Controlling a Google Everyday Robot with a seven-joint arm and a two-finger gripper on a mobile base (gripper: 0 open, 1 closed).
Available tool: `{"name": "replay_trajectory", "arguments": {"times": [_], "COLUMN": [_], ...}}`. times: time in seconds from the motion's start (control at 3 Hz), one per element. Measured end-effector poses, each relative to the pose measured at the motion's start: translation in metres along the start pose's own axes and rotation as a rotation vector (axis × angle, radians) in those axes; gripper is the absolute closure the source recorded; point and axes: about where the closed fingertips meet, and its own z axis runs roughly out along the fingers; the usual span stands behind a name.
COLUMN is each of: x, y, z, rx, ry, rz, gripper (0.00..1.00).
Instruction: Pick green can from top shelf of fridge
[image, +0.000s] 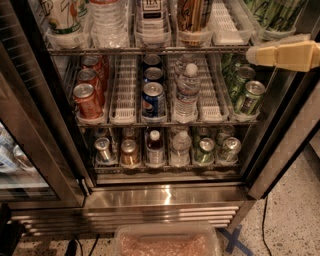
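Hand (263, 55) above-right of green can (251, 98); grip state cannot tell. Can likely light, slick, dentable: grasp mid-wall.

My gripper (254, 55), at the right above the green can (249, 100), looks matt beige, perhaps plastic. The can is glossy metal with a shiny silver lid. The fridge (165, 196) frame is brushed steel, and the trays (123, 85) are ribbed white plastic.
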Motion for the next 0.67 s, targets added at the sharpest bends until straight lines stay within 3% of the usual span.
{"name": "replay_trajectory", "arguments": {"times": [0.67], "x": [-0.001], "y": [0.004], "z": [0.0036], "rx": [0.012], "ry": [-0.005], "rz": [-0.035], "gripper": [0.0]}}
